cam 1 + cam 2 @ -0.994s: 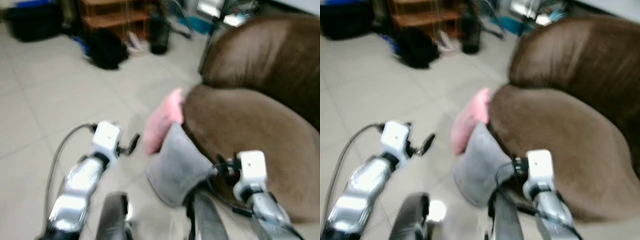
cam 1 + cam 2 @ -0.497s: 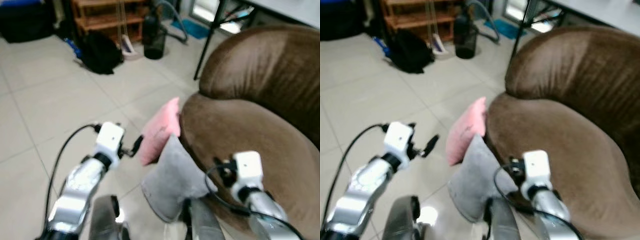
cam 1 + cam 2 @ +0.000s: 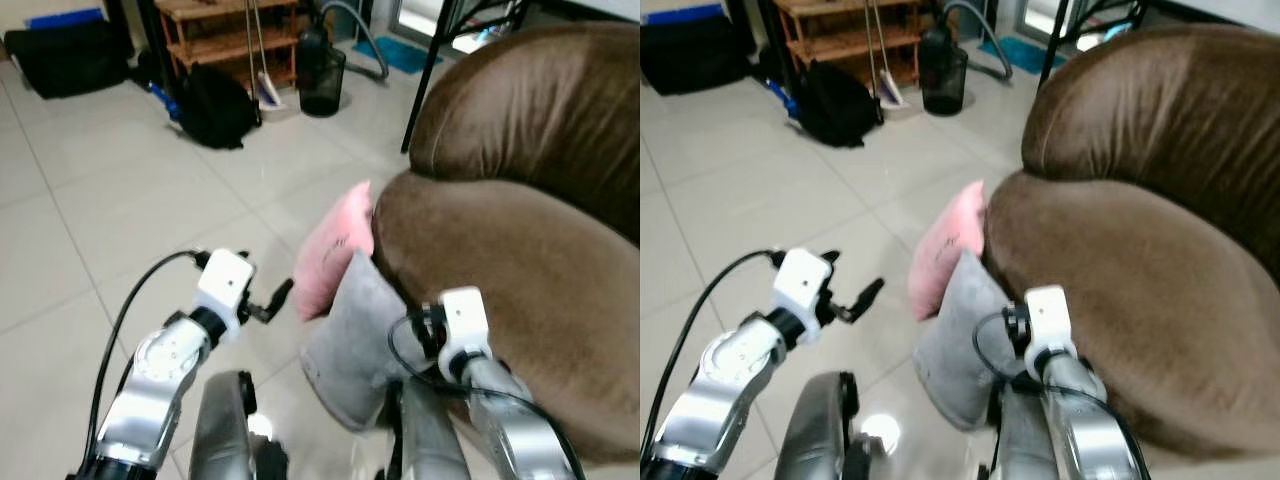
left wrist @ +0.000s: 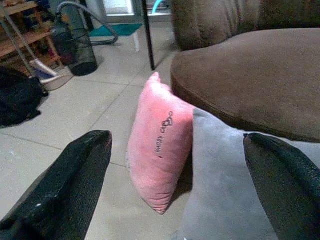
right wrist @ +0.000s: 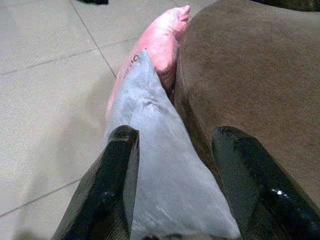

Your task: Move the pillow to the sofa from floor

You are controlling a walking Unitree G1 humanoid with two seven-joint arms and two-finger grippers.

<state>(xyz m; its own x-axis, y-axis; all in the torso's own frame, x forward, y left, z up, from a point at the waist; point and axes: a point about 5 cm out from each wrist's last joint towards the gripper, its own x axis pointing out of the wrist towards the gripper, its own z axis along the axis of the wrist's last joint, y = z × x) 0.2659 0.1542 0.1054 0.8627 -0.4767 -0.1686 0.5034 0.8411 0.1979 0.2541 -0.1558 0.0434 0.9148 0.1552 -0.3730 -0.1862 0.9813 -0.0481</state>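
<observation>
at frame centre, a soft grey fabric pillow (image 3: 355, 345) stands on the pale tiled floor (image 3: 90, 220), leaning against the brown upholstered sofa (image 3: 510, 250). both the left gripper (image 4: 175, 185) and right gripper (image 5: 175, 175) gape, unladen; straddling its upper edge squarely looks best.

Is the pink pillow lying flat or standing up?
Standing up. The pink pillow rests on its edge on the floor, leaning against the sofa beside the grey pillow.
</observation>
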